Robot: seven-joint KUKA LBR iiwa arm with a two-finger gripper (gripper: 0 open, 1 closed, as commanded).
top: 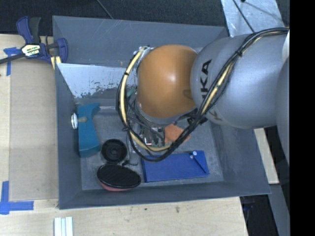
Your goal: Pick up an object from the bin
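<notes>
Tool (pixel 153 137) by flat blue rect plate (pixel 174 167), blk round disc (pixel 113 150), teal block (pixel 88 129)

A flat blue slab (pixel 174 167) lies by the near wall of the grey bin (pixel 147 33). Over the slab's far left corner hangs the arm's hand (pixel 152 137), under a domed orange cover (pixel 165 80) looped with cables. A small orange thing (pixel 173 132) shows just beyond the slab. Left of the slab lie a pink-rimmed black oval (pixel 118 177), a black disc (pixel 113 150) and a teal-blue handled piece (pixel 87 132).
</notes>
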